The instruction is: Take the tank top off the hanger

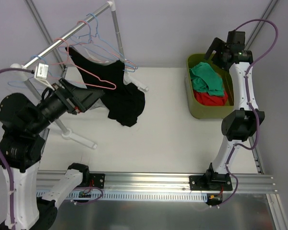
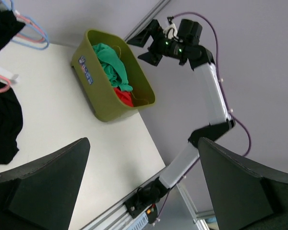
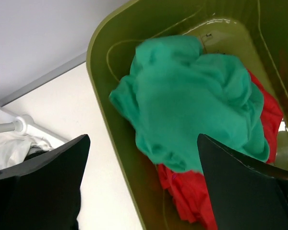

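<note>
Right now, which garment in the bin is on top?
The green garment; it lies over the red garment, which only peeks out beneath it.

A white surface [image 1: 168, 134] is shown. An olive bin [image 1: 206, 113] is set at its far right. The white feet of a clothes rack [image 1: 79, 138] are planted at the left. A black tank top [image 1: 127, 108] hangs low there; contact cannot be told. A metal rail [image 1: 153, 181] is fixed along the near edge.

white table [image 1: 168, 139], plain pale grey wall [image 1: 173, 28] behind, aluminium rail [image 1: 153, 178] along near edge
</note>
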Robot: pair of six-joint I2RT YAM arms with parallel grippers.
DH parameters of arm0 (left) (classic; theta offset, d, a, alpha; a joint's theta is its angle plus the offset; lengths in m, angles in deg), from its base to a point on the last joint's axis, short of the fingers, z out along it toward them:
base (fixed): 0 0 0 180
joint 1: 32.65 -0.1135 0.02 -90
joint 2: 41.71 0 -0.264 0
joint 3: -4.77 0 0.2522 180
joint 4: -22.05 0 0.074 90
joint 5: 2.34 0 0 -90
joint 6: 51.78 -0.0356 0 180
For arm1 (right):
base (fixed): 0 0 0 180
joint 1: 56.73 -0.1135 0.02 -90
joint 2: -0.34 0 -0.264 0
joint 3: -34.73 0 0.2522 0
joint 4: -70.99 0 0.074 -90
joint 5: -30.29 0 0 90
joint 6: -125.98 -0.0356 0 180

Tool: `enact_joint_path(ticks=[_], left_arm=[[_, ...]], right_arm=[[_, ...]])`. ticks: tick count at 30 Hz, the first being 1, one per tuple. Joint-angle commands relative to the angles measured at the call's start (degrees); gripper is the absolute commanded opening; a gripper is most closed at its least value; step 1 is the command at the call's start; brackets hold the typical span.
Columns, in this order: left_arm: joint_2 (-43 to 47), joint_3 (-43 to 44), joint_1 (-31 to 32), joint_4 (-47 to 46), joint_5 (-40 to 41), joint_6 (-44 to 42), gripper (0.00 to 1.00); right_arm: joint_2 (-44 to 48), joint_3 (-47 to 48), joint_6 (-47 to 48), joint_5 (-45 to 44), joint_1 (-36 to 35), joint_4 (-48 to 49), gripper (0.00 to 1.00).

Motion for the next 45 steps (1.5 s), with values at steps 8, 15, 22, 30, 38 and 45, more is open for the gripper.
enact_joint_path(ticks=[8,15,22,30,38,45], left_arm=[[-26.04,28.99,11.21,14.44,22.82,-4.57,0.99],[-40.02,40.97,15.21,22.13,46.89,-3.98,0.99],[-51.45,49.93,15.12,21.52,54.81,-6.61,0.96],[-58.75,52.93,14.15,20.29,58.59,-3.98,0.74],[-61.3,51.79,13.89,19.23,60.88,-2.75,0.55],[-62.98,50.73,13.45,18.97,61.67,-2.75,0.38]], right_arm=[[29.01,-17.66,-4.95,7.11,-0.84,-1.83,0.99],[44.91,-35.16,-5.57,11.86,-3.12,-0.78,0.99],[53.01,-47.56,-4.69,13.89,-3.65,-0.6,0.99],[57.06,-51.7,-4.43,16.44,-4.79,-0.77,1.0],[58.56,-51.35,-3.46,17.41,-4.79,-2.09,1.0],[59.18,-52.23,-3.28,17.93,-4.79,-2.09,0.99]])
